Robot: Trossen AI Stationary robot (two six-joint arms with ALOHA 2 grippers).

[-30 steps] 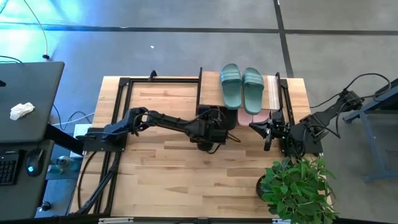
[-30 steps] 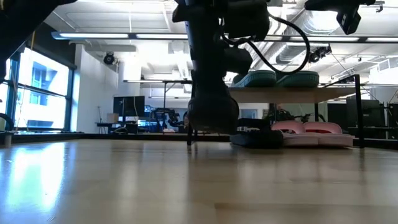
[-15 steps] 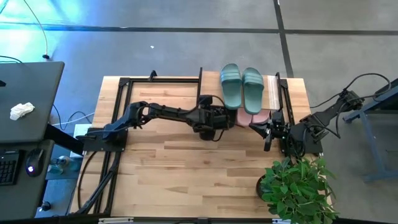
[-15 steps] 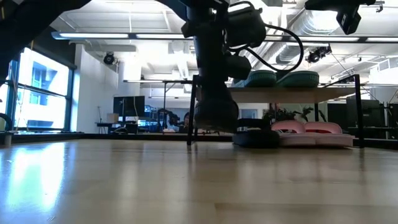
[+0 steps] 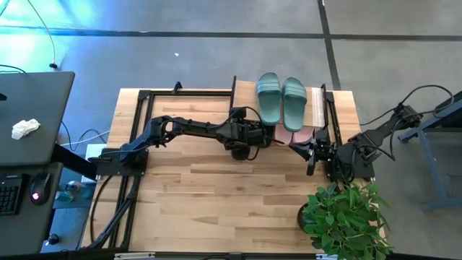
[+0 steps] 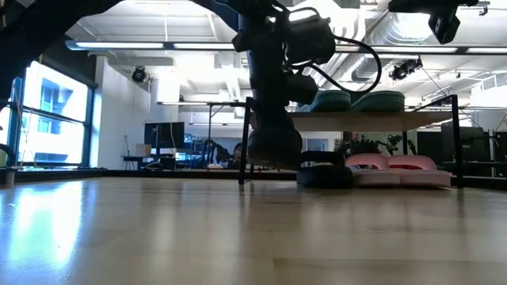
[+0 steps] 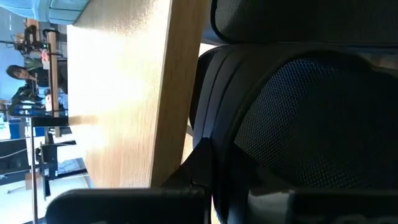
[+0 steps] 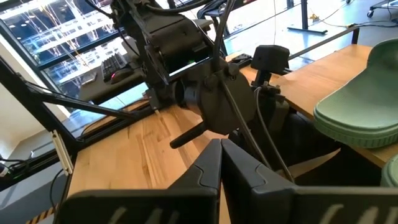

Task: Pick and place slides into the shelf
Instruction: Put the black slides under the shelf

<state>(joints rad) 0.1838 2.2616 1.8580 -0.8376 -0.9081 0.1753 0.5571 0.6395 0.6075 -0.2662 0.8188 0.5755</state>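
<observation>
A black slide [image 6: 325, 176] is being clamped in the left jaws [image 5: 249, 137] under the shelf [image 6: 372, 120]; snagging on a post risks dropping it. Right jaws [image 8: 221, 163] are being kept together.

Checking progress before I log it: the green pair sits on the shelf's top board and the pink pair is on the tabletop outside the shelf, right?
Not quite. The green pair is on the shelf's top board, but the pink pair lies on the lower level under that board, inside the posts, not outside the shelf. The low view shows it best.
</observation>
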